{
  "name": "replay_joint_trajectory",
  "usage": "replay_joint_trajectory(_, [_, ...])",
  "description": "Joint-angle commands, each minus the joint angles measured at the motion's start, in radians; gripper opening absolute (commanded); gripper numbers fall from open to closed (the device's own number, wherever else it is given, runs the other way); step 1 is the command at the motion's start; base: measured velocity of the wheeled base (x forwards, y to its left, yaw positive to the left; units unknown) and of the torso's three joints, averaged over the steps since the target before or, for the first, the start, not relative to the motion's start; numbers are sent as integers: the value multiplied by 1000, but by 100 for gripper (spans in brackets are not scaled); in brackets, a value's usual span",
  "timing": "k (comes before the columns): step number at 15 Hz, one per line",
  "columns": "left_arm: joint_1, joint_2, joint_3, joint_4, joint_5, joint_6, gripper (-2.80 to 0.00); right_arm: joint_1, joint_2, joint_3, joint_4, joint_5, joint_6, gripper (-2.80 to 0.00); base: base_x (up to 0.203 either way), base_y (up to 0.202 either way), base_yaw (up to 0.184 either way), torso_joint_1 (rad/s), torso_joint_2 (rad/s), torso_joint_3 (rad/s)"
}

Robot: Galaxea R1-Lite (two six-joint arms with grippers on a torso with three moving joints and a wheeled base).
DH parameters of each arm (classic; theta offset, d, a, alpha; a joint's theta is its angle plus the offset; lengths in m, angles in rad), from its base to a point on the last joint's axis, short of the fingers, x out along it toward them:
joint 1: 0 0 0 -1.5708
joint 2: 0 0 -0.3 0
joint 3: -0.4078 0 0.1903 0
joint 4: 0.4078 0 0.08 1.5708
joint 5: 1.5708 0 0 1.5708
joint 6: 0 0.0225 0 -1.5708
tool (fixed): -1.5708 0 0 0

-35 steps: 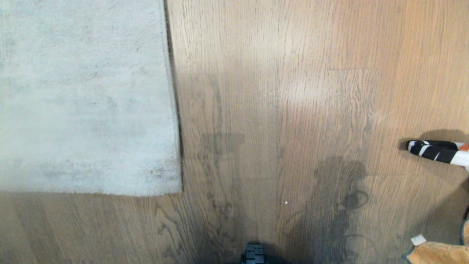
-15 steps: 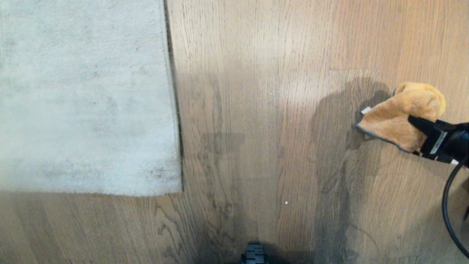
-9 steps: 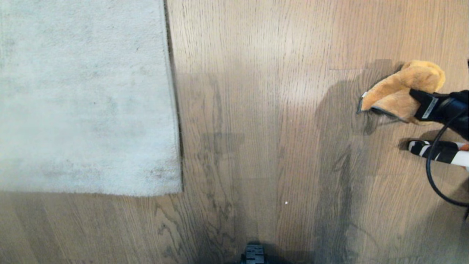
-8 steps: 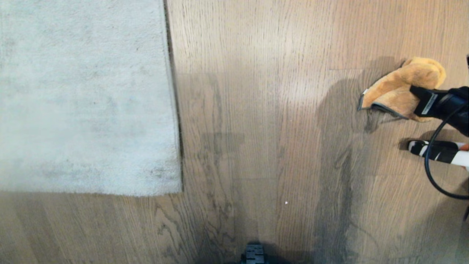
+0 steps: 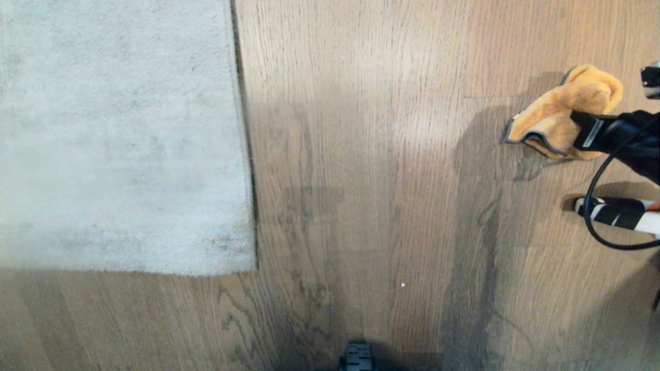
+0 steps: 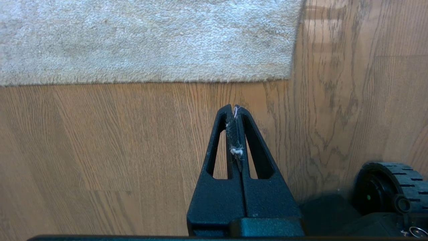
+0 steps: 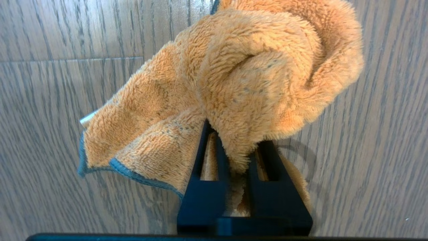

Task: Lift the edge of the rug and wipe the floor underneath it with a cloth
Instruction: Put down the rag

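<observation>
A: What lies at nine o'clock in the head view?

B: The rug edge [image 5: 246, 154], a straight bound border running down to a square corner near seven o'clock. The pile is pale grey-beige, short and slightly matted, lying flat on the floor [image 5: 361, 154].

A: And the floor?

B: Brown oak-look planks with dark grain and long straight seams; a broad shadow falls across the middle.

A: The left arm?

B: Only its own wrist view shows it. The left gripper [image 6: 234, 108] is pressed together, black tapered fingers [image 6: 219, 134] meeting at the tips with a bit of pale lint caught between them. It points at bare floor just short of the rug's near border, not touching it. A black treaded wheel [image 6: 388, 187] sits beside it.

A: Where is the cloth?

B: At two o'clock, well apart from the rug. The cloth [image 5: 562, 113] is fluffy orange-yellow plush, bunched into a rounded fold, with a thin blue-grey hem.

A: Held how?

B: The right gripper [image 5: 580, 131] reaches in from three o'clock, pointing mostly down, pinching the bunched plush between its fingers. A black cable [image 5: 598, 206] loops below it, over a black-and-white striped object [image 5: 613, 214] on the floor.
</observation>
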Motion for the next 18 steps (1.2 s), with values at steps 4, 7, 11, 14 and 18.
replay_joint_trajectory(4, [0, 0, 0, 0, 0, 0, -280, -2, -10, -1, -5, 2, -1, 0, 0, 0, 0, 0, 0, 0])
replay_joint_trajectory(7, [0, 0, 0, 0, 0, 0, -280, -3, -38, 5, 1, 2, 2, 0, 0, 0, 0, 0, 0, 0])
replay_joint_trajectory(11, [0, 0, 0, 0, 0, 0, -280, -4, -143, 70, 63, 1, 1, 0, 0, 0, 0, 0, 0, 0])
replay_joint_trajectory(14, [0, 0, 0, 0, 0, 0, -280, -3, -272, 208, 98, 3, -1, 0, 0, 0, 0, 0, 0, 0])
replay_joint_trajectory(18, [0, 0, 0, 0, 0, -1, -280, -3, -396, 333, 105, 5, -2, 0, 0, 0, 0, 0, 0, 0])
